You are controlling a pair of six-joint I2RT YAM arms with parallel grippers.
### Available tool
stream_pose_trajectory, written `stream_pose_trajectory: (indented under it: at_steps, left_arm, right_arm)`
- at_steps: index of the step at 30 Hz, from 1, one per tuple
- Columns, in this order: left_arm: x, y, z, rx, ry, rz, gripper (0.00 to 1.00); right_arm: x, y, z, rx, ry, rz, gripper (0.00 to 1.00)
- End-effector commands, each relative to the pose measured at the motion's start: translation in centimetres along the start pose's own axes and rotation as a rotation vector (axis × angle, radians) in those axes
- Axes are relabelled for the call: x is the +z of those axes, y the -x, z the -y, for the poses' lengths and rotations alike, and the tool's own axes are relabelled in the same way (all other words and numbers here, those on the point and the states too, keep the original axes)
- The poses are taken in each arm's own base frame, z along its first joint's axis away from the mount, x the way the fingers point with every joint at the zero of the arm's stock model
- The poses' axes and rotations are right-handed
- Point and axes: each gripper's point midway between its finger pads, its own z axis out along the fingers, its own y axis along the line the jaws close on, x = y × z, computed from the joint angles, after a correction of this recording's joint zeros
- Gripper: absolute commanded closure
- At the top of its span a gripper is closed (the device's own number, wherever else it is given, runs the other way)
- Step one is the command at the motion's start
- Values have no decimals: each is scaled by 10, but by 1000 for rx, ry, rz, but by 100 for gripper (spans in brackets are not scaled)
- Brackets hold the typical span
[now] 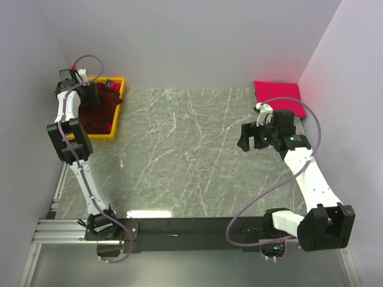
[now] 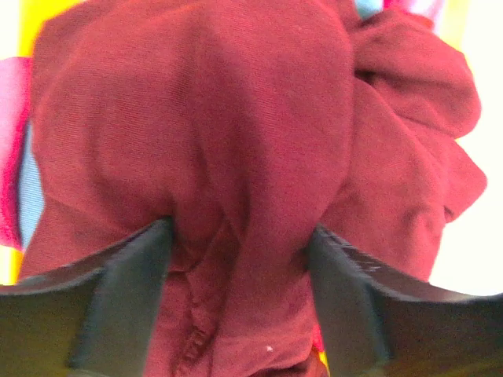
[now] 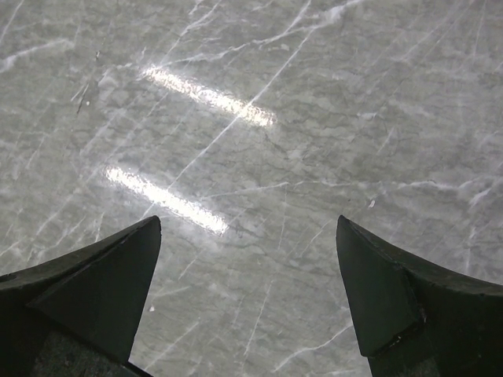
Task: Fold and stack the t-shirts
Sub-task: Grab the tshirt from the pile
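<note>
- Maroon fabric first: the maroon t-shirt (image 1: 99, 112) lies bunched in the yellow bin (image 1: 118, 113) at the far left. It sits on top of pink cloth (image 2: 11, 110) and pale-blue cloth (image 2: 30, 184). If you lift it carelessly, these may be dragged out with it.
- Left gripper (image 2: 240, 232): its fingers straddle a raised ridge of the maroon t-shirt, and the jaws, still well open, are closing on the cloth. You cannot tell whether the clamp will be firm. A shallow pinch may slip on the lift. A pinch through several layers may bring the shirt up knotted, so that it does not spread flat.
- Watch the bin rim. A sleeve that snags there could tip or slide the bin.
- Table (image 1: 191, 155): the surface looks glossy, so expect cloth to skid while you fold.
- Right gripper (image 3: 247, 228): it hovers above the table with its jaws released wide and grasps nothing. It is well apart from the bin and cannot steady anything there.
- Pink-red t-shirt (image 1: 276, 94): it lies folded in the far right corner, just beyond the right gripper. A careless sweep of that arm or its cable could disturb the fold.
</note>
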Motion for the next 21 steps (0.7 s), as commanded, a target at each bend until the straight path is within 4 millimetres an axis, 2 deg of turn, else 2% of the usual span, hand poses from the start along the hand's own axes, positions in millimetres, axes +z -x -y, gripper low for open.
stream_pose_trajectory:
  at_steps: [1, 2, 3, 4, 5, 6, 7, 8, 10, 11, 13, 14, 15, 16, 19, 20, 21]
  left_arm:
    - [-12, 38, 5, 21, -5, 90, 33]
    - [-11, 37, 6, 27, -6, 83, 40]
    - [-15, 45, 6, 36, 1, 98, 56]
    - [-19, 48, 6, 38, -2, 105, 66]
    - [-26, 56, 8, 39, -7, 120, 80]
    - [-36, 65, 13, 42, -23, 141, 100]
    - [-44, 72, 15, 46, -32, 162, 100]
    - [-70, 93, 21, 61, -39, 222, 100]
    - [-102, 116, 31, 67, -71, 304, 100]
    - [-138, 138, 39, 83, -84, 381, 100]
    - [-178, 161, 56, 97, -139, 475, 100]
    - [-215, 176, 66, 115, -158, 545, 100]
    - [-232, 182, 76, 128, -181, 579, 100]
    - [-266, 194, 87, 156, -190, 647, 100]
    - [-312, 207, 122, 206, -235, 746, 100]
    - [-337, 210, 134, 221, -258, 786, 100]
    - [-347, 210, 153, 241, -300, 806, 100]
  right_arm:
    - [-4, 15, 1, -23, 7, 27, 2]
    - [-4, 16, 2, -23, 5, 28, 2]
    - [-3, 15, 2, -21, 5, 24, 2]
    - [-4, 16, 2, -23, 5, 27, 2]
    - [-4, 16, 3, -21, 1, 26, 2]
    - [-6, 18, 3, -23, -2, 31, 3]
    - [-7, 18, 2, -25, -2, 34, 3]
    - [-8, 18, 3, -25, -6, 36, 3]
    - [-12, 20, 2, -30, -10, 51, 3]
    - [-13, 20, 2, -29, -8, 52, 3]
    - [-15, 22, 0, -29, -7, 63, 3]
    - [-15, 22, 0, -28, -5, 65, 3]
    - [-16, 22, 0, -28, -5, 71, 3]
    - [-16, 22, -1, -27, -5, 72, 3]
    - [-17, 22, -1, -22, -3, 76, 3]
    - [-17, 23, 0, -20, -5, 76, 3]
    - [-18, 24, 0, -20, -6, 78, 3]
